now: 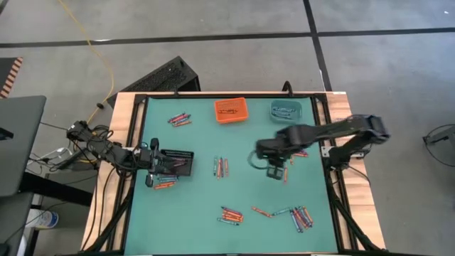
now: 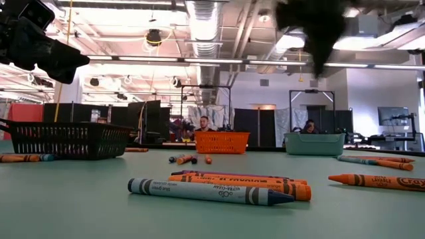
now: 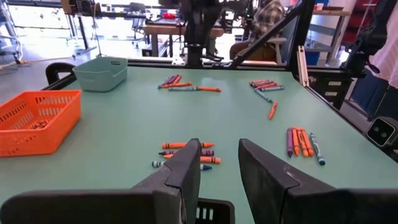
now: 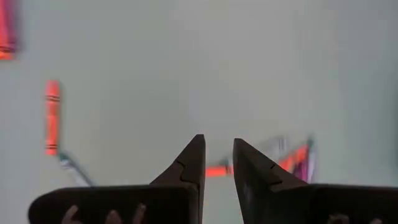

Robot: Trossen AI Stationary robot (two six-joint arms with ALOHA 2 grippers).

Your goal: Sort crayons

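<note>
Crayons (image 1: 165, 183) lie flat on the green table in loose groups: far left (image 1: 180, 119), middle (image 1: 221, 167), near middle (image 1: 231, 215), near right (image 1: 300, 217), and beside the black basket. An orange bin (image 1: 231, 110) and a teal bin (image 1: 286, 110) stand at the far edge. My left gripper (image 3: 219, 163) is open and empty above the left rim of the black basket (image 1: 178, 162). My right gripper (image 4: 217, 160) hovers well above the table right of the middle (image 1: 274, 169). Its fingers stand a narrow gap apart with nothing between them.
The black basket (image 2: 70, 139) stands at the table's left side under my left arm. Black rails (image 1: 341, 107) frame the table. Bare mat lies between the crayon groups (image 1: 199, 199). People sit in the room beyond the far edge (image 2: 204, 123).
</note>
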